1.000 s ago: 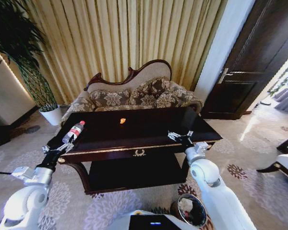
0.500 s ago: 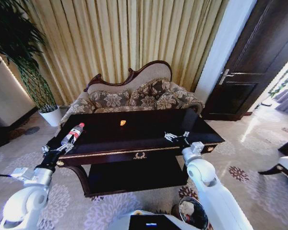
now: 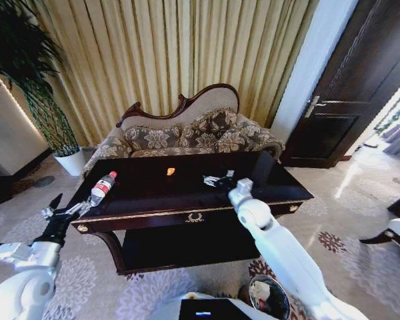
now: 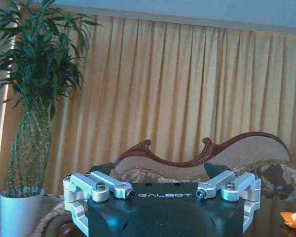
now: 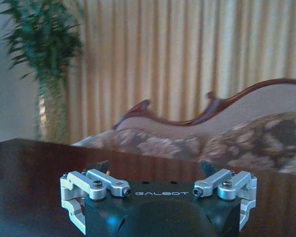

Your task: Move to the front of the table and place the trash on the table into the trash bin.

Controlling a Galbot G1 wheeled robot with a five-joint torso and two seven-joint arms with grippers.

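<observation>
The dark glossy table [image 3: 260, 183] with gold trim stands right in front of me. A clear bottle [image 3: 103, 185] with a red cap and label lies near its left end. A tiny orange piece [image 3: 171, 171] sits towards the back middle and also shows as the orange piece [image 4: 291, 219] in the left wrist view. My right gripper [image 3: 213, 178] hovers open over the tabletop, a little right of the orange piece, with nothing between its fingers [image 5: 99, 167]. My left gripper [image 3: 61, 208] is open beside the table's front left corner, short of the bottle. The trash bin [image 3: 267, 293] stands on the floor by my right side.
A patterned sofa [image 3: 187, 133] backs onto the table's far side, with gold curtains behind it. A tall plant in a white pot [image 3: 72, 160] stands at the far left. A dark door [image 3: 360, 80] is at the right. Patterned carpet surrounds the table.
My right gripper has swung left across the tabletop towards the orange piece. My left gripper has drawn back and left from the table's corner. The bottle and the orange piece stay put.
</observation>
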